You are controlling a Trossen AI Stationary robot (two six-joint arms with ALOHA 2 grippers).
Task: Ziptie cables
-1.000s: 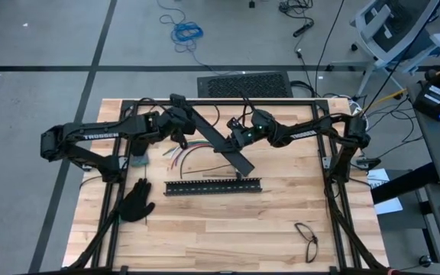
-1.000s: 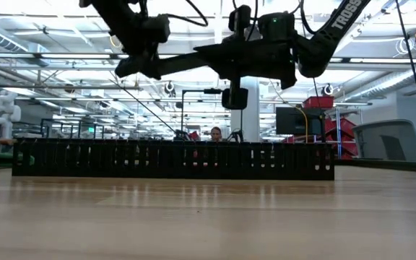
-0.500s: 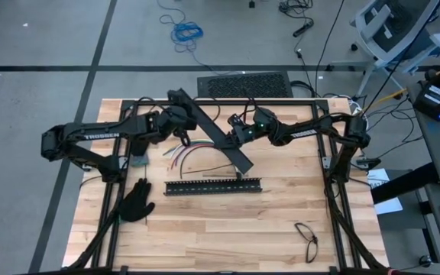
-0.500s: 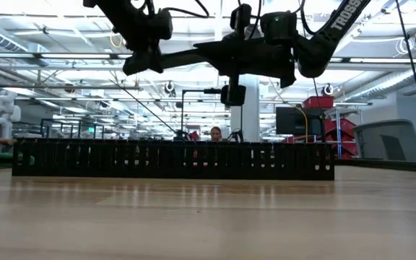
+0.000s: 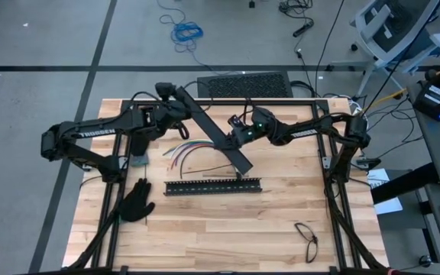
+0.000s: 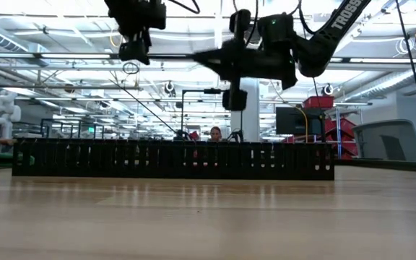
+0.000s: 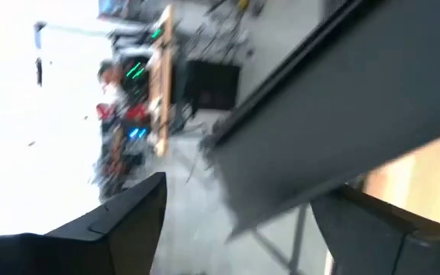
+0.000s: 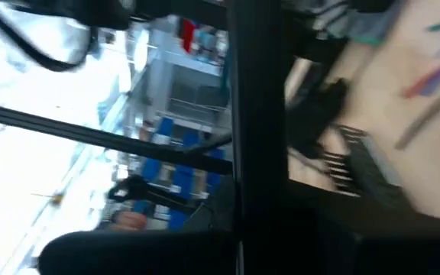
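A long flat black bar (image 5: 208, 126) hangs slantwise over the table's far middle, with my right gripper (image 5: 234, 138) shut on it. My left gripper (image 5: 171, 98) stands open at the bar's far left end (image 7: 281, 176); the end lies out past its spread fingers, and I cannot tell whether it touches them. The cables (image 5: 186, 150), red, blue, white and yellow-green wires, lie loose on the wood under the bar. A thin dark ziptie (image 5: 218, 168) lies flat beside them. My right gripper holds the black bar around its middle (image 5: 228, 134), coming level from the table's right, fingers across the bar. The gripper's own dark body hides the place of contact in the right wrist view. The bar (image 6: 211, 58) hangs clear of the table, about level.
A second black slotted bar (image 5: 214, 186) lies across the table's middle, nearer than the cables. A black glove (image 5: 136, 202) lies at the near left, a pair of glasses (image 5: 305, 238) at the near right. A black frame (image 5: 312, 101) borders the table.
My left gripper has opened, let go of the bar's far left end and risen a little toward the far left, turning as it went. The bar has stayed clear of the table in my right gripper.
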